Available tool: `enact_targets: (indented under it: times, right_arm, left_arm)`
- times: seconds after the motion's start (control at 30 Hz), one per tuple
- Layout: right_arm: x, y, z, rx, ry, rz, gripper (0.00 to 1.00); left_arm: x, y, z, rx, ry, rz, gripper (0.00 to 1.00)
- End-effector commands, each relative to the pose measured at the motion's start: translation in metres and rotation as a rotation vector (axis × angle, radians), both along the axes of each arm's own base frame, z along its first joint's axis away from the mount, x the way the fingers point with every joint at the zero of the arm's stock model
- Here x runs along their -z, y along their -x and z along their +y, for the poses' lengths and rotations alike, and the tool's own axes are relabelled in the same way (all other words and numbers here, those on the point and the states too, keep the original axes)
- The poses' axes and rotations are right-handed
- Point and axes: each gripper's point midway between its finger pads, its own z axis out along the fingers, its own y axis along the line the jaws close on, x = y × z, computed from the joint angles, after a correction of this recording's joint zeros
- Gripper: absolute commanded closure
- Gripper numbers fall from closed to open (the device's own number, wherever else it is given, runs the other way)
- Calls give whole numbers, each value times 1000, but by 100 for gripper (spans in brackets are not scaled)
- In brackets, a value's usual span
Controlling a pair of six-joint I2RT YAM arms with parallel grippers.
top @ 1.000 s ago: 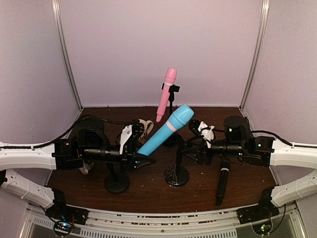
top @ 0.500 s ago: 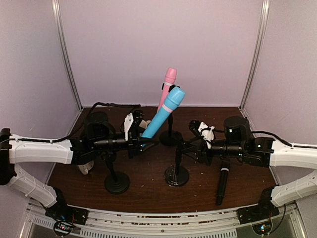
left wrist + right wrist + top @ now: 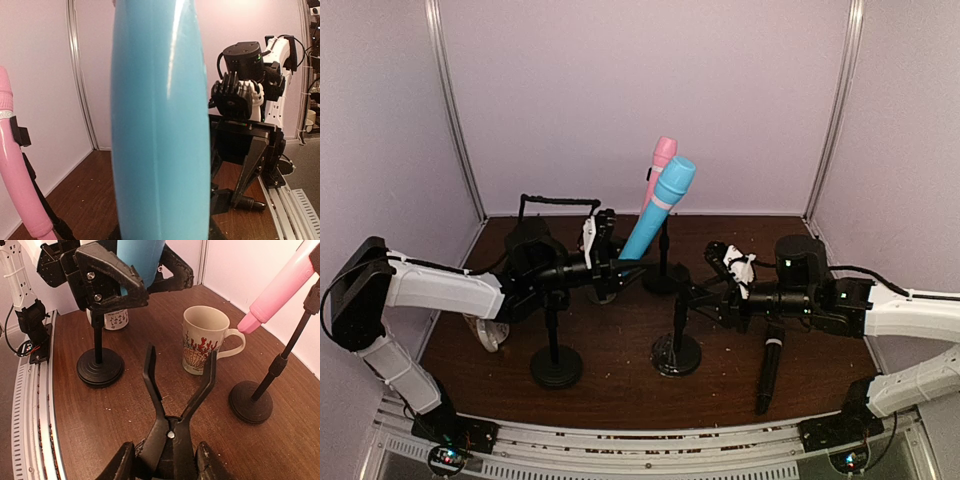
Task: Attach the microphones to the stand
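Left gripper [image 3: 617,265] clamping lower body of light blue plastic stick microphone [image 3: 658,208]. Long axis tilting up and away, head high, just in front of pink microphone [image 3: 663,150] sitting in rear stand [image 3: 250,402].

Right gripper [image 3: 705,298] pinching tails of black spring clip [image 3: 170,432] on middle stand [image 3: 676,355], prongs gaping in V.

Blue microphone hanging left of and above clip, apart from it. Likely next: lowering shaft between prongs.

Black microphone with silver ring [image 3: 769,375] lying on dark brown wooden table [image 3: 620,390], nearer right arm.

Pale lilac walls [image 3: 620,100] enclosing booth.

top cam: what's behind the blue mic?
The pink microphone, clipped on its stand; only its upper part shows. The light blue microphone covers its lower end.
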Motion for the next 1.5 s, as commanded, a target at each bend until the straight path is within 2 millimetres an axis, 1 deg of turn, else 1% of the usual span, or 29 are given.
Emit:
enact_targets:
  times: [0.0, 0.13, 0.27, 0.43, 0.47, 0.57, 0.67, 0.73, 0.83, 0.93, 0.97, 1.07, 1.13, 1.23, 1.33, 1.4, 1.47]
  right_arm:
    - [-9, 1, 1, -8, -43, -2, 94]
    - [-11, 2, 1, -12, -46, -6, 93]
    - [-16, 8, 2, -43, -59, -5, 94]
    - [-27, 18, 0, -76, -84, -9, 95]
    - [-30, 21, 0, -86, -93, -13, 95]
    - [-37, 31, 1, -126, -114, -18, 95]
    - [-38, 41, 5, -179, -121, -5, 95]
    - [-35, 48, 8, -214, -119, 7, 94]
    - [-29, 55, 11, -244, -123, 21, 94]
    - [-26, 58, 9, -246, -122, 20, 94]
    - [-26, 58, 7, -240, -120, 15, 94]
    - [-24, 59, 5, -240, -124, 15, 94]
    - [-22, 62, 7, -254, -123, 26, 94]
    - [-27, 71, 8, -291, -135, 23, 93]
    - [-31, 75, 7, -308, -147, 10, 93]
    - [-29, 75, 8, -314, -141, 11, 93]
    - [-25, 77, 9, -324, -138, 21, 93]
  left_arm:
    - [19, -3, -2, 21, -43, -1, 100]
    - [11, 2, 6, 6, -61, 4, 100]
    - [-3, 11, 13, -15, -88, -16, 100]
    - [-22, 35, 14, -16, -132, -65, 100]
    - [-28, 40, 15, -15, -132, -74, 100]
    - [-36, 55, 17, -14, -146, -84, 100]
    - [-39, 73, 18, -12, -161, -91, 100]
    - [-39, 87, 18, -1, -167, -84, 100]
    - [-32, 108, 17, 13, -178, -68, 100]
    - [-21, 122, 18, 17, -191, -40, 100]
    - [-16, 124, 19, 15, -189, -29, 100]
    - [-6, 124, 21, -2, -158, 5, 100]
    - [1, 122, 19, -21, -146, 21, 100]
    - [8, 116, 15, -51, -137, 31, 100]
    - [18, 110, 13, -79, -124, 35, 100]
    - [15, 109, 13, -85, -87, 33, 100]
    - [19, 108, 15, -95, -64, 33, 100]
